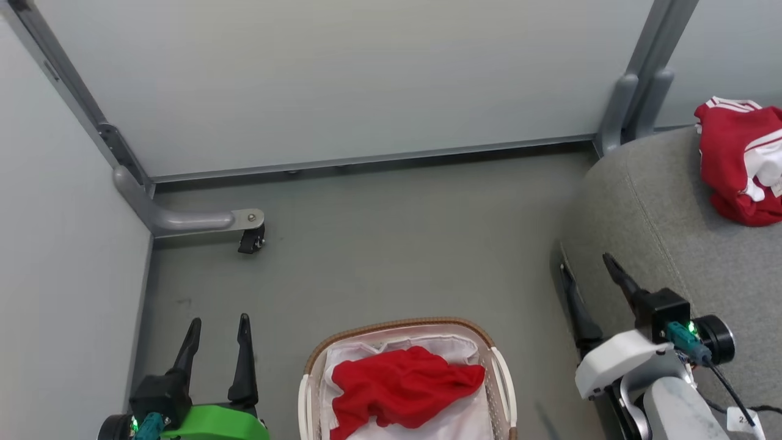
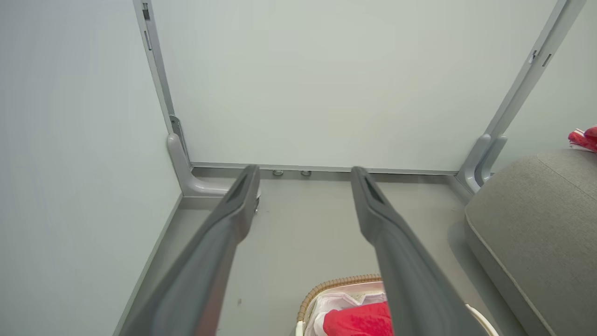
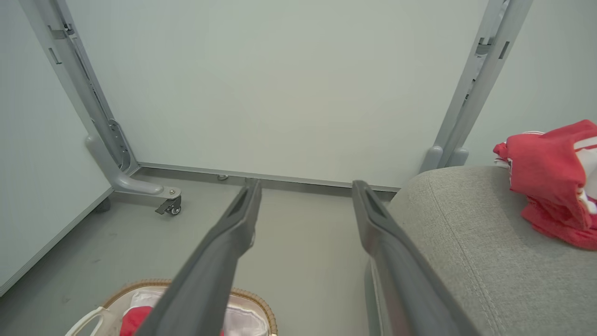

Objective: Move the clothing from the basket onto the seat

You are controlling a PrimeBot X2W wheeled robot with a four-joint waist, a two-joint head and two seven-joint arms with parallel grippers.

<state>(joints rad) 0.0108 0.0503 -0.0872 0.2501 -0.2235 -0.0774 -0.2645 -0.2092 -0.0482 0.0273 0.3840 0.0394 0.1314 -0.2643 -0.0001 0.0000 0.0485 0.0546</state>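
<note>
A plain red garment [image 1: 400,388] lies crumpled on the white liner inside the oval white basket [image 1: 504,379] with a brown woven rim, on the floor at the bottom centre. A red jersey with white stripes [image 1: 736,159] rests on the grey seat [image 1: 647,208] at the right. My left gripper [image 1: 220,324] stands open and empty to the left of the basket. My right gripper [image 1: 589,269] is open and empty at the seat's left edge. The wrist views show the basket [image 2: 333,283], the garment [image 2: 359,319], the seat [image 3: 466,233] and the jersey [image 3: 550,168].
Pale partition panels close off the back and left. A grey panel foot with a black caster [image 1: 250,238] sticks out onto the grey floor at the left. Another panel post [image 1: 635,104] stands behind the seat. Bare floor [image 1: 397,244] lies between basket and back panel.
</note>
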